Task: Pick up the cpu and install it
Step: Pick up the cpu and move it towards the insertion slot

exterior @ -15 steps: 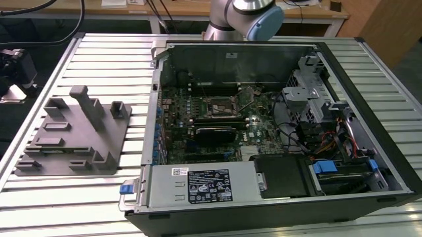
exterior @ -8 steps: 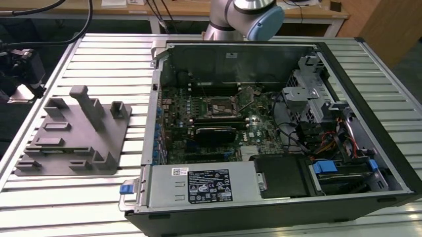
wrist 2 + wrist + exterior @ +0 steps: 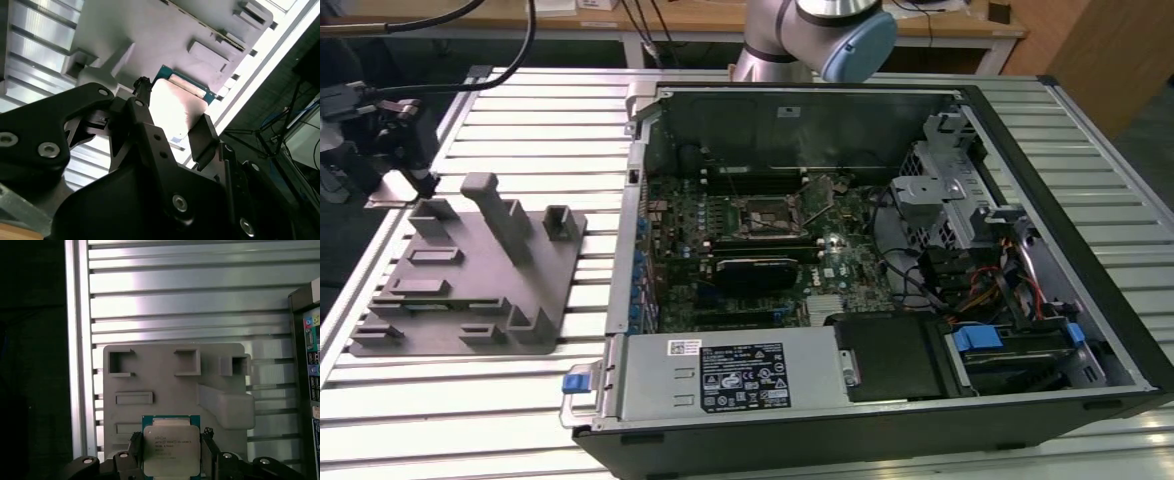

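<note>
Your gripper [image 3: 171, 439] has its two black fingers [image 3: 134, 442] closed on opposite edges of the cpu [image 3: 171, 452]. The chip sits squarely between them, silvery lid up, with a thin green border showing along its far side. A few short lines of dark print cross the lid, but they are too fine to make out. In the second wrist view the cpu [image 3: 175, 102] spans the gap from one finger to the other. Behind the chip lies the grey fixture [image 3: 165, 375], a flat plate with square pockets, shallow rectangular recesses and a raised block, and the cpu is held above its nearer part. The fixture rests on the ribbed metal counter [image 3: 175, 295], close to one long edge of it. In the exterior view you find the gripper [image 3: 414, 175] at that edge, by the fixture's far corner. Well apart, toward the counter's opposite edge, stands the open computer case [image 3: 1107, 300], with a bare socket [image 3: 761, 213] on its board and a black-and-white printed label [image 3: 744, 372] on the power supply.
</note>
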Tool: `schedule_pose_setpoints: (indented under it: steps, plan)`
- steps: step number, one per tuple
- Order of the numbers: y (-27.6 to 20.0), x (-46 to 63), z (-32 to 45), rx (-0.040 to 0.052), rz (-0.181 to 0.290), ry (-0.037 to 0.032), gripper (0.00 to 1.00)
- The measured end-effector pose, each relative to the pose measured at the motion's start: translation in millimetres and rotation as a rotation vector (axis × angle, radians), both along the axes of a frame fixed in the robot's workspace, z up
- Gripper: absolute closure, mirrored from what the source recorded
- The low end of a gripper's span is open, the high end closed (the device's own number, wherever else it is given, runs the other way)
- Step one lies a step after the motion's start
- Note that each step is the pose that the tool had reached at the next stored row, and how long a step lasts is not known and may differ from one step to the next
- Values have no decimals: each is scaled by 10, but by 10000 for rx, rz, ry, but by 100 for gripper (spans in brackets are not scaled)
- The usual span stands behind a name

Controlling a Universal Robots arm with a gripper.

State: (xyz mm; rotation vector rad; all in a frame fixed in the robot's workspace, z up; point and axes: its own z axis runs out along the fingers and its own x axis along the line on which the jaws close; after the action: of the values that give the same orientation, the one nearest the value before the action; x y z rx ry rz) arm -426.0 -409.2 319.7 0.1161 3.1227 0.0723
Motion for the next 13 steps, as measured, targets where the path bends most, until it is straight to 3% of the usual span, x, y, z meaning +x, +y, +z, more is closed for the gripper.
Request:
schedule_pose_setpoints:
  steps: [10, 13]
  plan:
    - [0, 338, 0, 0, 0, 0, 45]
    - [0, 378, 3, 1, 0, -1, 45]
